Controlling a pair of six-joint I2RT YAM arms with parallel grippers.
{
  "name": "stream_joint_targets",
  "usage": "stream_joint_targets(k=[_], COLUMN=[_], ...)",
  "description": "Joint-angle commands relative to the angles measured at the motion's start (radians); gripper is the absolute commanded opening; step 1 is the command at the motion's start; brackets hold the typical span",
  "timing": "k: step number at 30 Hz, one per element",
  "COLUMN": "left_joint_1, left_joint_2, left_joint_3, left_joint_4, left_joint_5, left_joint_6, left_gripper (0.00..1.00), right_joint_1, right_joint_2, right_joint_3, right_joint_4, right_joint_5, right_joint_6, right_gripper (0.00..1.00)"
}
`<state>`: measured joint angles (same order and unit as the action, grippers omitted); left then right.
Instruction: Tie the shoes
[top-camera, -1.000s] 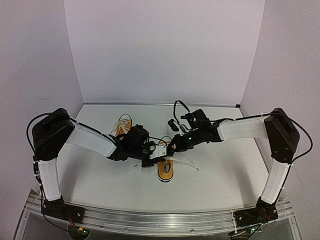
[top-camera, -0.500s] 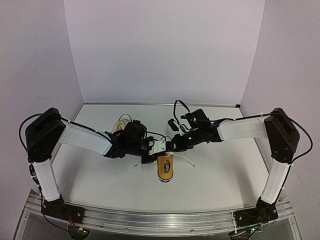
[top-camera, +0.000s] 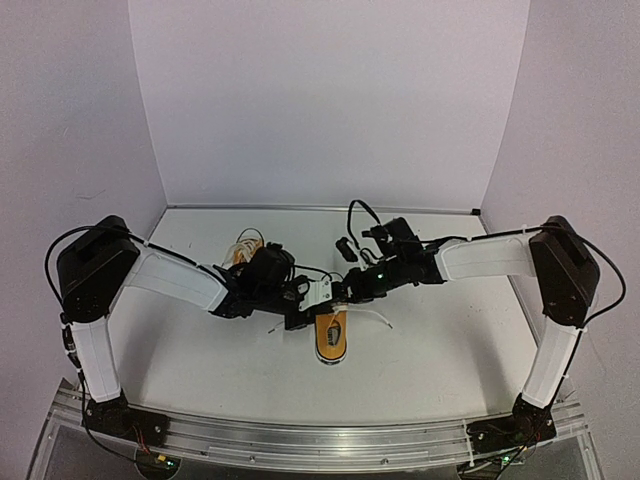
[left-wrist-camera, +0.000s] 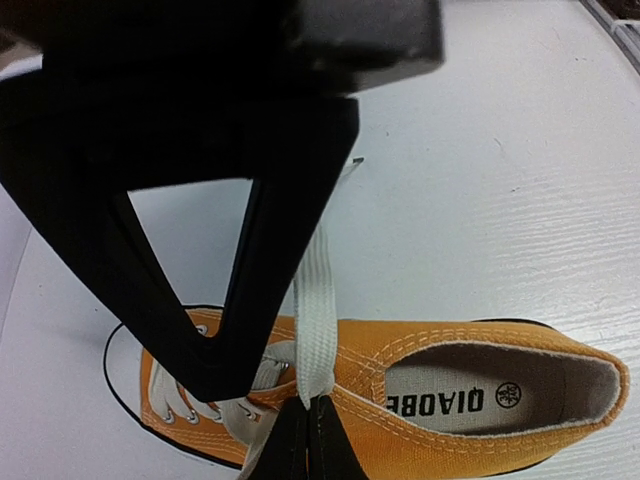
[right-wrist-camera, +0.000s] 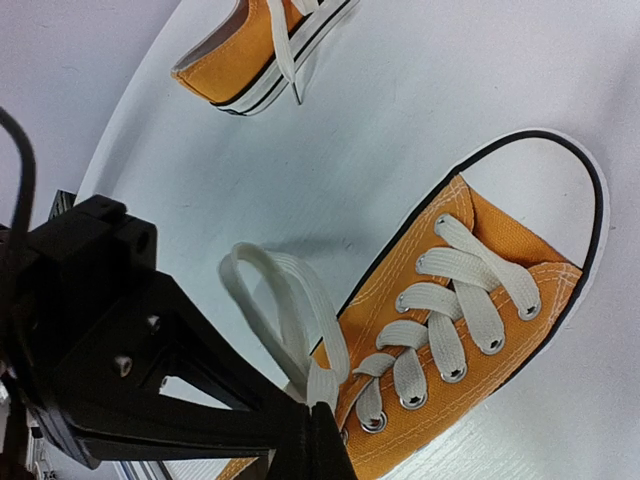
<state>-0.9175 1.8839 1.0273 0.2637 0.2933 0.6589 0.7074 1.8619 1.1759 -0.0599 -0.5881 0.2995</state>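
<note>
One orange-yellow shoe (top-camera: 331, 338) with white laces lies in the middle of the table, toe pointing away from the arms. Both grippers meet over its lacing. My left gripper (top-camera: 303, 308) is shut on a flat white lace strand (left-wrist-camera: 318, 300) just above the shoe's opening (left-wrist-camera: 450, 400). My right gripper (top-camera: 338, 297) is shut on the base of a white lace loop (right-wrist-camera: 283, 300) beside the shoe's eyelets (right-wrist-camera: 470, 300). The second shoe (top-camera: 243, 250) lies behind my left arm and also shows in the right wrist view (right-wrist-camera: 255, 50).
A loose lace end (top-camera: 372, 318) trails on the table to the right of the near shoe. The right gripper's black finger (left-wrist-camera: 180, 300) fills much of the left wrist view. White walls close the table at the back and sides.
My left arm has drawn back slightly to the left. The loose lace end to the right of the shoe has shifted slightly. Both grippers stay shut on the laces.
</note>
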Motion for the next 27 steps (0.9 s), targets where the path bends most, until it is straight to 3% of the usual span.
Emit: stream_joint_targets(k=[1, 12, 20, 27], left_joint_1=[0.028, 0.071, 0.069, 0.061], left_joint_2=[0.034, 0.079, 0.109, 0.066], left_joint_3=[0.032, -0.02, -0.065, -0.13], left_joint_4=[0.105, 0.321, 0.42, 0.464], left_joint_5=[0.053, 0.146, 0.212, 0.176], left_joint_6=[-0.094, -0.277, -0.333, -0.337], left_gripper=[0.0, 0.0, 0.0, 0.0], right_joint_1=[-0.004, -0.005, -0.004, -0.006], right_joint_2=[-0.056, -0.066, -0.06, -0.055], right_joint_3=[-0.016, -0.045, -0.051, -0.058], right_joint_4=[0.039, 0.086, 0.104, 0.103], right_joint_5=[-0.013, -0.042, -0.022, 0.006], right_joint_6=[0.014, 0.04, 0.065, 0.079], right_gripper=[0.0, 0.0, 0.0, 0.0])
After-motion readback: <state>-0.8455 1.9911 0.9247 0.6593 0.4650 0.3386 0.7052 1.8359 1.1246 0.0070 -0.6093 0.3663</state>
